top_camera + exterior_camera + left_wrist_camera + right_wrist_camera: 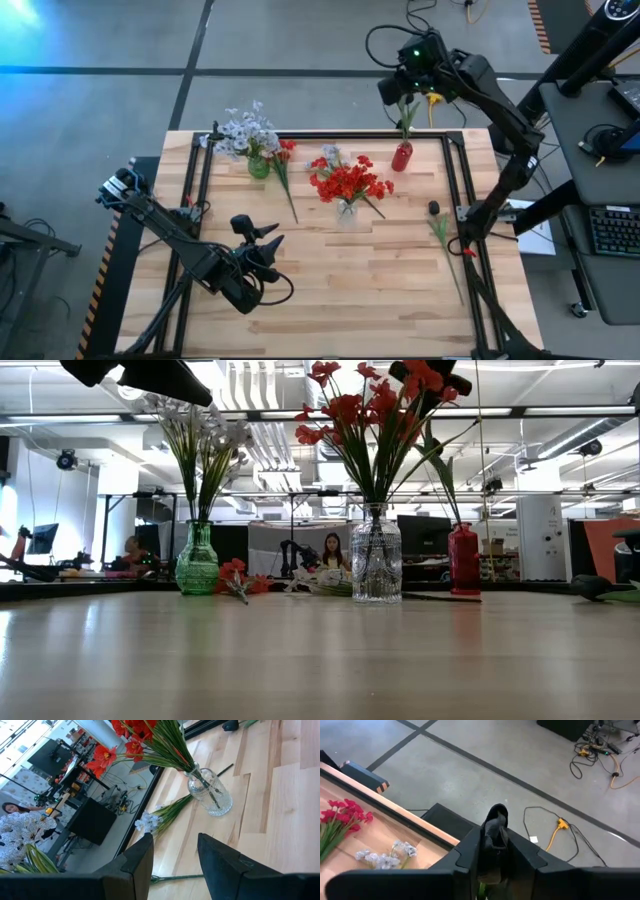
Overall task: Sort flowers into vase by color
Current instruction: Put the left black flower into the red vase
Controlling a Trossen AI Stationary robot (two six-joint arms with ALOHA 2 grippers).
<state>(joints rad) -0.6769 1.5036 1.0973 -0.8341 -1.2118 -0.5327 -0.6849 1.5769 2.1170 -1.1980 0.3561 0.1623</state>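
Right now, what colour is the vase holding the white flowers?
Green, clearest in the low view: the vase under the white flowers.

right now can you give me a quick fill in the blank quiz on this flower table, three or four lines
1. The clear glass vase in the middle of the table holds ____ flowers.
2. The pale white-lavender flowers stand in the ____ vase.
3. The right gripper holds a dark flower above the small ____ vase.
4. The left gripper hovers over the wood with nothing between its ____.

Missing words: red; green; red; jaws
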